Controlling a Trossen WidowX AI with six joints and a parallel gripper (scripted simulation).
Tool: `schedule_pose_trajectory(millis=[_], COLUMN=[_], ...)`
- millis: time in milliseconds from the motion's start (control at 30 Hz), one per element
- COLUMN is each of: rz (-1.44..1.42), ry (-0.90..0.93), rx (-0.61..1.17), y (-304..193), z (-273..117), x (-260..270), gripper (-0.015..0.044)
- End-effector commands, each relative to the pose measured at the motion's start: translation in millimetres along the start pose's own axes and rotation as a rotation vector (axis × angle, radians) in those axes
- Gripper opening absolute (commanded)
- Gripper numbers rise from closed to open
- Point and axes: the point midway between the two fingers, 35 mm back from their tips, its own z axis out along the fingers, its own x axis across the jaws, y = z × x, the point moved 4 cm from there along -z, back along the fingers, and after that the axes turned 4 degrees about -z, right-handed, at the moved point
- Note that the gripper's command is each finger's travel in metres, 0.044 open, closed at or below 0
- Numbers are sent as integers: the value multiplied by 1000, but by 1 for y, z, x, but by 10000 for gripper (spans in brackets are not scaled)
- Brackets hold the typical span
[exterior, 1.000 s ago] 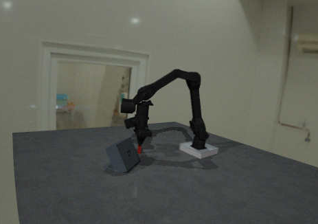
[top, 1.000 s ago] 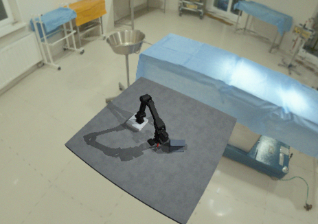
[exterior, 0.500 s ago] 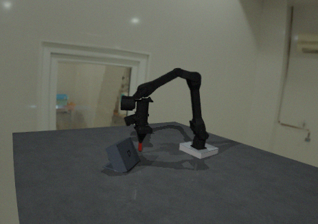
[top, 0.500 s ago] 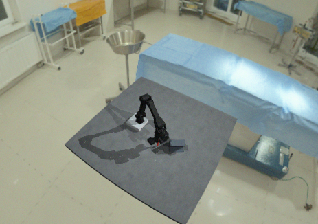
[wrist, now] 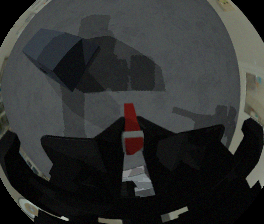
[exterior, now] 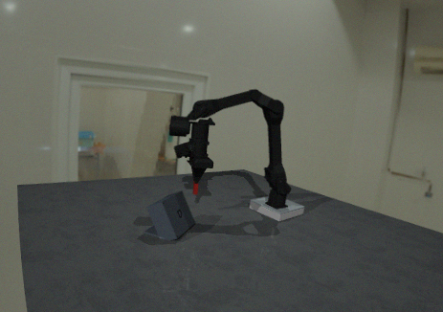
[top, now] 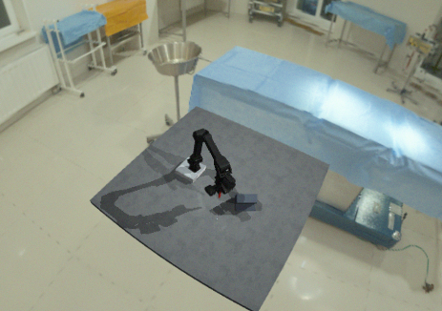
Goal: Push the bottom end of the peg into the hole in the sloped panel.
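Note:
The red peg [top: 220, 195] [exterior: 195, 189] [wrist: 129, 114] is held between the fingertips, its lower part sticking out below them. My gripper [exterior: 196, 182] [wrist: 130, 120] is shut on it and points nearly straight down. The peg is off the table, with its bottom end at about the height of the sloped panel's upper edge in the exterior view. A pale band circles the peg in the wrist view. The blue-grey sloped panel [top: 246, 198] [exterior: 163, 220] [wrist: 48, 46] stands beside the gripper. Its hole [exterior: 179, 213] shows as a small dark outline with rounded ends; the hole cannot be made out in the wrist view.
The arm's white base [top: 190, 173] [exterior: 278, 212] sits on the dark grey table [top: 163, 210] [exterior: 307, 268], on the other side of the gripper from the panel. Shadows of the arm fall across the table. A blue-draped bed [top: 268, 72] stands beyond the table edge.

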Motion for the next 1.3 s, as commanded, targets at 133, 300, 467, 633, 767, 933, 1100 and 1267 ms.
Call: schedule_pose_trajectory(millis=[133,300,467,633,767,933,1100,1267], rz=[4,19,34,49,61,76,91,106], ry=[-9,-32,-56,-79,-98,-122,-146,-169], rx=[-4,1,4,5,5,4,1,-3], y=[0,1,2,3,3,4,5,5], z=[-7,-5,-3,-1,1,2,4,6], x=[3,8,13,18,23,28,33,39], gripper=[0,0,0,0,0,0,0,0])
